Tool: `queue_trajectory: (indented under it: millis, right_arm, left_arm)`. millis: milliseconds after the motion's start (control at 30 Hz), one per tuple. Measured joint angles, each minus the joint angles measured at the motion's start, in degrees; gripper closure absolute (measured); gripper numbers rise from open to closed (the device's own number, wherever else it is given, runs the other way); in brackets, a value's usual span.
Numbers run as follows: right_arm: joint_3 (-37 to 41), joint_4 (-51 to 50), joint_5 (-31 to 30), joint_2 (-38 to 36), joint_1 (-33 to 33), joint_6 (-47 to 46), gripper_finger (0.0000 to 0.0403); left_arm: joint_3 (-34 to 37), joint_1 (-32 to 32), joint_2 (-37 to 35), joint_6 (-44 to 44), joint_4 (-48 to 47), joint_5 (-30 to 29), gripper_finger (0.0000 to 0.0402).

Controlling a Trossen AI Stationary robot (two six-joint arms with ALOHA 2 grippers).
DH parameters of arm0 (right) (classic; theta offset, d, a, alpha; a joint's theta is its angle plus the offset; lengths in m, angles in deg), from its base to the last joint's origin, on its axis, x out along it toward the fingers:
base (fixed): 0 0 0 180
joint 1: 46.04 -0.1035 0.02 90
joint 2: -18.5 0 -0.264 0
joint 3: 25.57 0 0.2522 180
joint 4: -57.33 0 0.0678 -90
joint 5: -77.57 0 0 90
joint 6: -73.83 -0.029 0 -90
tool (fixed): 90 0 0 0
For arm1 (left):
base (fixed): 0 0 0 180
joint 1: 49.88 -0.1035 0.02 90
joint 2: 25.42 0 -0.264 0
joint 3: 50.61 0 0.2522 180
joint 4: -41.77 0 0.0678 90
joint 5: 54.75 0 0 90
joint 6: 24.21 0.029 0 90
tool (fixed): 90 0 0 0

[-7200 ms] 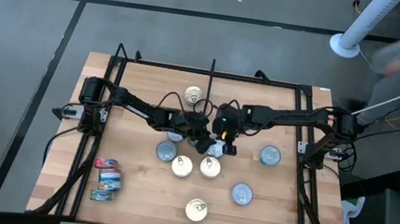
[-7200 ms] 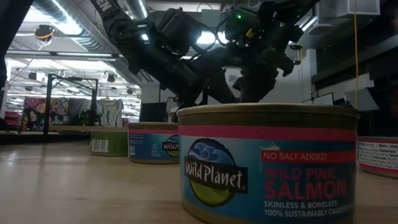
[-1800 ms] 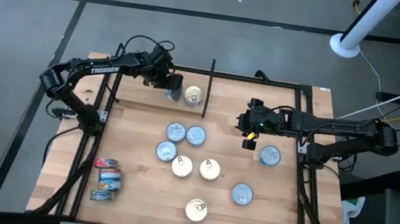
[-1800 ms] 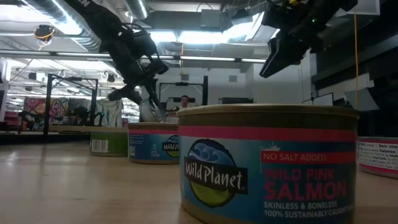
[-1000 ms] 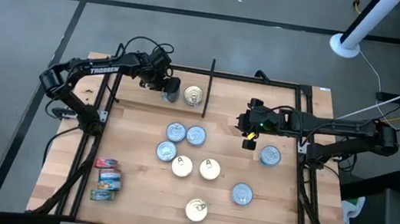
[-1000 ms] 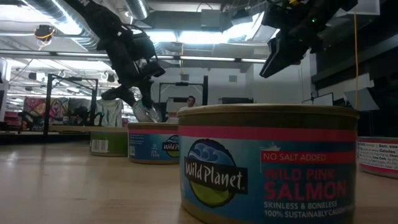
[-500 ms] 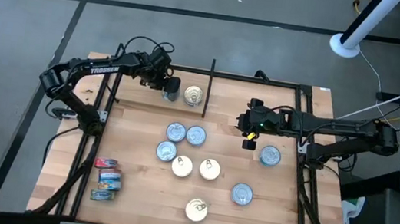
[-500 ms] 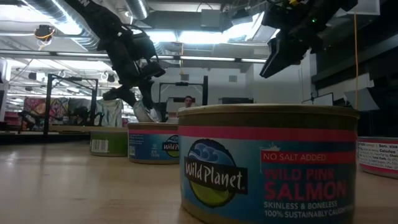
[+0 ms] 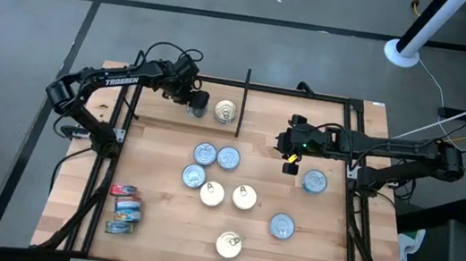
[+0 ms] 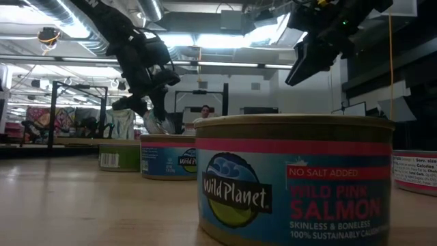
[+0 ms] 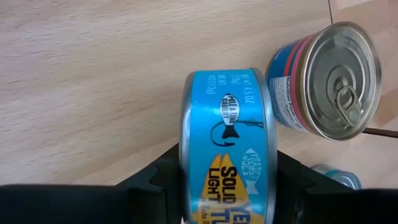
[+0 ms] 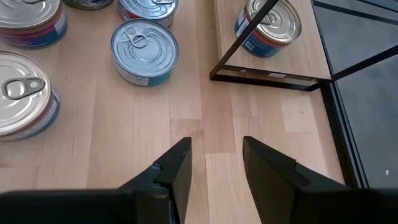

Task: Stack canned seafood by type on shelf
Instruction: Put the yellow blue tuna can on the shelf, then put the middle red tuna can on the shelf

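the left gripper (image 9: 194, 100) sits at the upper left of the shelf (image 9: 157, 229), pinching a blue tuna tin (image 11: 225, 146) on its edge, just beside a gold-topped tin (image 9: 226, 110) by the divider bar (image 9: 243, 100). the right gripper (image 9: 290, 161) hovers at centre right, fingers (image 12: 177, 163) spread with nothing between them. other tins (image 9: 227, 158) lie scattered mid-board.

Right hand (image 12: 214, 163): two dark fingers (image 12: 177, 168) standing apart with nothing between them, over bare boards of the wooden table top. Black divider bar (image 12: 245, 37): rises at a slant from its foot on the boards; gold-topped tin (image 12: 268, 26) behind it. Silver-blue-topped tin (image 12: 144, 52) well to the bar's other side, with a red-banded tin (image 12: 25, 102) beyond that.
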Motion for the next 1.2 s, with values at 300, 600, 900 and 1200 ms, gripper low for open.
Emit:
queue_trajectory:
  millis: [300,600,900,1200]
  right_arm:
    - [0.0,0.0,0.01,0.0,0.0,0.0,0.026]
    - [0.0,0.01,0.02,0.0,0.0,0.02,0.026]
    - [0.0,0.02,0.02,0.0,0.0,0.42,0.026]
    - [0.0,0.02,0.02,0.0,0.0,0.42,0.026]
  left_arm:
    - [0.02,0.07,0.02,-0.04,-2.98,-0.69,0.0186]
    - [0.02,-0.92,0.02,-3.23,-2.83,-0.88,0.0141]
    - [0.02,-0.79,0.02,-6.17,-1.67,-0.89,0.0146]
    - [-0.11,-0.66,-0.6,-2.95,9.21,4.4,0.0146]
